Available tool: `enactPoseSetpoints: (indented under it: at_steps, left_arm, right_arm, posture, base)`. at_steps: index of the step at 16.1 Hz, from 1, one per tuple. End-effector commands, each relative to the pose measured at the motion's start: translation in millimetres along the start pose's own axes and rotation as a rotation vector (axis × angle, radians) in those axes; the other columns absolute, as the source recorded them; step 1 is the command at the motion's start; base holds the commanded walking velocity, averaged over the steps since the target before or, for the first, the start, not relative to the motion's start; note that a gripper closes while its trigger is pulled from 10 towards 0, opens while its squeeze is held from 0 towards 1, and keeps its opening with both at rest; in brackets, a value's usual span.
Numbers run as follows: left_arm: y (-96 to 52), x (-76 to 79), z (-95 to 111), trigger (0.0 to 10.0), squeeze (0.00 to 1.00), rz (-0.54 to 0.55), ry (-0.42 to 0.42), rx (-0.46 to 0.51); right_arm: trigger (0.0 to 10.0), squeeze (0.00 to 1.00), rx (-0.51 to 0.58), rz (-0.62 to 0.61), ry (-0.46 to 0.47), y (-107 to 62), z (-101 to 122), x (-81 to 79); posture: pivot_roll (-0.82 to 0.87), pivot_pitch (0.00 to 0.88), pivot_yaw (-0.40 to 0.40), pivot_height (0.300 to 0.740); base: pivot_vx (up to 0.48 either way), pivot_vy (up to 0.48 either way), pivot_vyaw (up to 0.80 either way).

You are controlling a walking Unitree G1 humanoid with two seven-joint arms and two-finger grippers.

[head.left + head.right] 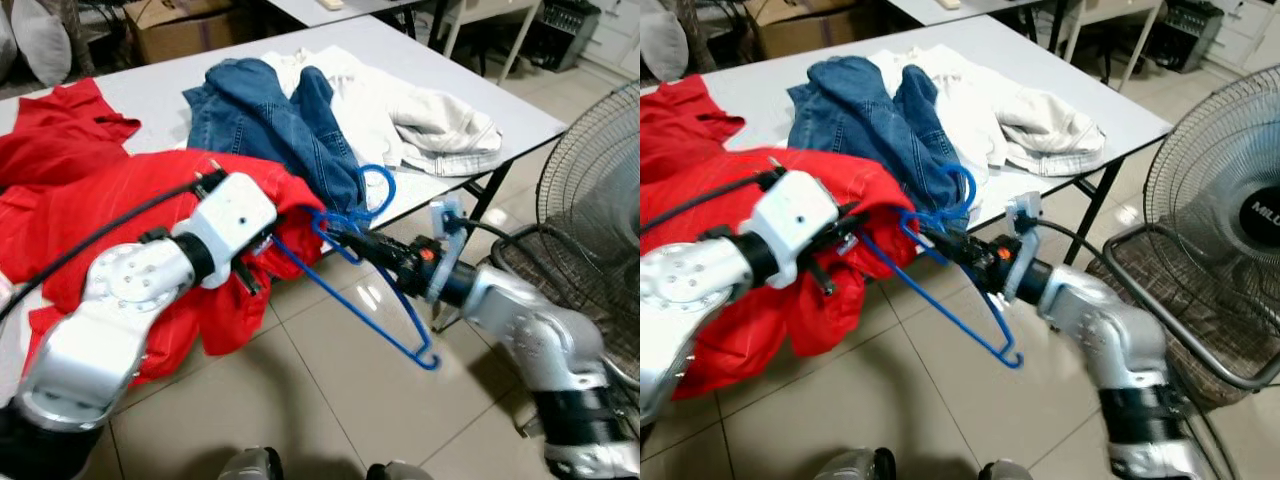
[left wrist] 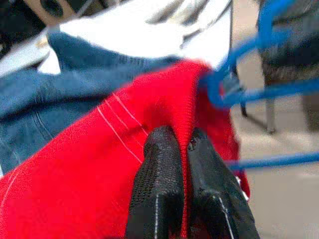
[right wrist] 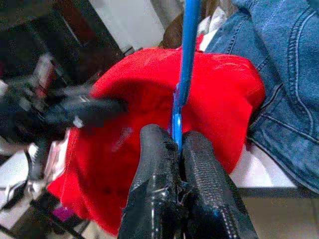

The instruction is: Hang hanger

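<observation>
A blue plastic hanger [image 1: 372, 262] hangs off the white table's [image 1: 150, 95] front edge, its hook by the jeans. My right gripper [image 1: 338, 235] is shut on the hanger near its neck; the wrist view shows the blue bar [image 3: 180, 99] pinched between the fingers. A red garment [image 1: 150, 215] lies draped over the table edge. My left gripper [image 2: 180, 142] is shut on a fold of this red cloth [image 2: 99, 164], right beside the hanger's neck.
Blue jeans [image 1: 270, 115] and a white garment [image 1: 410, 115] lie on the table behind the hanger. A standing fan [image 1: 595, 200] is close on the right. Tiled floor [image 1: 330, 400] spreads below. A cardboard box [image 1: 180, 25] sits beyond the table.
</observation>
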State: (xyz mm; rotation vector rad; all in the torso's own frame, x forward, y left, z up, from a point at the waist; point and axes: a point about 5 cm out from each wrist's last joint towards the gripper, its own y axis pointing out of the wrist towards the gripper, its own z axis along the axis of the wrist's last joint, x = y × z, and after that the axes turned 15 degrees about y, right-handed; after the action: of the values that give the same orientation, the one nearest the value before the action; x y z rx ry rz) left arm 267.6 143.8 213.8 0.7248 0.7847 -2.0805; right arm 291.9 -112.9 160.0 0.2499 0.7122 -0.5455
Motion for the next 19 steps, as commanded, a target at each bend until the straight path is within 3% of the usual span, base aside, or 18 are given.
enactPoseSetpoints:
  at_steps: [1,3,4,6,7,9,10,11,12,13,14,19]
  left_arm:
    - [2.5,1.5,-9,10.0,0.00,0.029,0.028,-0.052]
    - [1.5,3.1,-19,10.0,0.00,0.051,0.056,-0.101]
    - [0.3,3.1,-19,10.0,1.00,0.054,0.053,-0.100]
    - [-5.9,8.4,-24,10.0,1.00,0.020,0.004,-0.105]
    - [-11.5,22.8,-28,10.0,1.00,-0.002,-0.066,-0.115]
    - [-14.3,35.5,-32,10.0,1.00,-0.014,-0.102,-0.137]
    - [-15.2,47.1,-39,10.0,0.90,-0.003,-0.134,-0.167]
    - [-14.5,57.6,-44,10.0,0.25,0.019,-0.178,-0.184]
    - [-12.1,69.6,-47,10.0,0.24,0.069,-0.280,-0.190]
    - [-11.2,73.4,-48,10.0,0.22,0.085,-0.324,-0.193]
    - [-10.9,76.5,-49,10.0,0.02,0.094,-0.360,-0.201]
    - [-1.6,90.3,-59,10.0,0.00,0.149,-0.445,-0.283]
  right_arm:
    - [10.0,0.00,0.050,-0.021,0.027,0.7,4,2.1]
    - [10.0,0.00,0.081,-0.037,0.076,8.7,1,2.8]
    - [10.0,0.00,0.079,-0.040,0.077,10.8,-1,2.3]
    - [10.0,0.00,0.088,-0.038,0.099,17.8,-4,-0.4]
    - [10.0,0.00,0.108,-0.039,0.135,20.4,-6,-1.5]
    - [10.0,0.00,0.105,-0.036,0.139,21.3,-8,-2.9]
    - [10.0,0.00,0.108,-0.034,0.147,23.0,-9,-3.6]
    - [10.0,0.00,0.116,-0.033,0.158,25.1,-8,-3.8]
    - [10.0,0.00,0.120,-0.030,0.166,27.2,-7,-4.4]
    - [10.0,0.00,0.116,-0.028,0.166,27.8,-7,-4.8]
    - [10.0,0.00,0.111,-0.025,0.165,28.9,-8,-5.4]
    - [10.0,0.00,0.110,-0.013,0.154,33.4,-6,-8.6]
  posture:
    - [-0.04,0.117,-0.002,0.740]
    - [-0.05,0.117,0.014,0.740]
    - [-0.06,0.117,0.020,0.740]
    - [-0.06,0.118,0.028,0.740]
    - [-0.05,0.117,0.027,0.740]
    - [-0.05,0.117,0.029,0.740]
    - [-0.05,0.117,0.029,0.740]
    - [-0.04,0.118,0.025,0.740]
    - [-0.04,0.120,0.015,0.740]
    - [-0.04,0.120,0.015,0.740]
    - [-0.03,0.122,0.011,0.740]
    - [-0.04,0.127,0.017,0.740]
  base:
    - [0.000,0.000,0.00]
    - [0.000,0.000,0.00]
    - [0.000,0.000,0.00]
    - [0.000,0.000,0.00]
    - [0.000,0.000,0.00]
    - [0.000,0.000,0.00]
    - [0.000,0.000,0.00]
    - [0.000,0.000,0.00]
    - [0.000,0.000,0.00]
    - [0.000,0.000,0.00]
    - [0.000,0.000,0.00]
    - [0.000,0.000,0.00]
